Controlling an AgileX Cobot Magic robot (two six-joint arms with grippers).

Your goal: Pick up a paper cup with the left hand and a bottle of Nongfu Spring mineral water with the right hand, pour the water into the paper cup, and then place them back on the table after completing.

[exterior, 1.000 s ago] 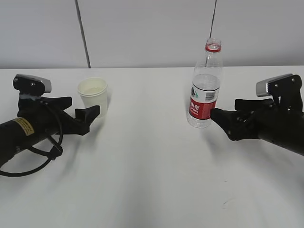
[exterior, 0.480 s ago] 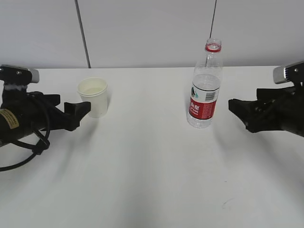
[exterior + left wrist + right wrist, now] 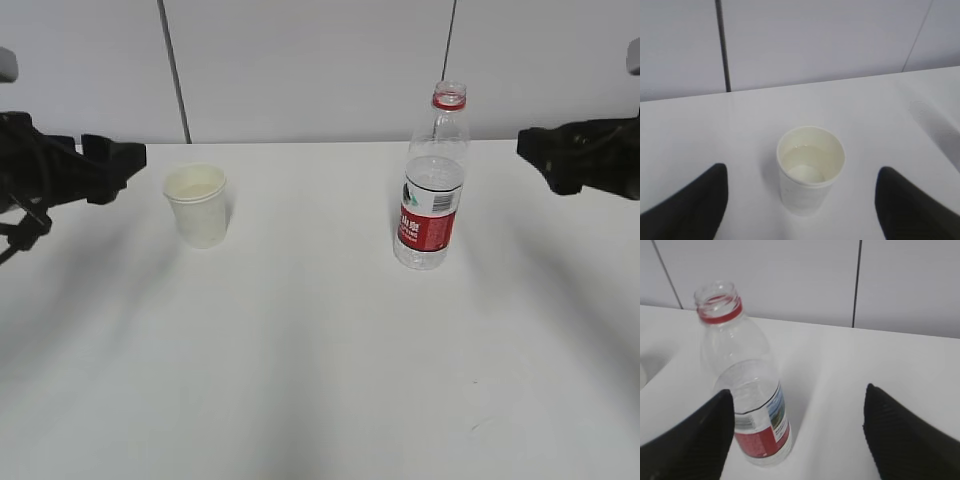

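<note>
On the table (image 3: 320, 360) we see the paper cup (image 3: 197, 204) standing upright toward the left and the bottle (image 3: 432, 180) standing upright toward the right, well apart from each other. Our left hand (image 3: 112, 165) hangs at the left edge of the exterior view, near the cup but clear of it; the left wrist view shows its two dark fingers (image 3: 687, 210) spread wide with the cup (image 3: 810, 170) between and beyond them, untouched. We can make out water (image 3: 807, 167) in the cup, though how full it is we cannot say for sure. Our right hand (image 3: 545, 155) sits at the right edge, raised and apart from the bottle. From the right wrist view its fingers (image 3: 905, 440) are likewise parted and hold nothing, with the bottle (image 3: 747, 390) beside the left one. The bottle is uncapped, with a red ring at its neck and a red label, and is partly filled.
</note>
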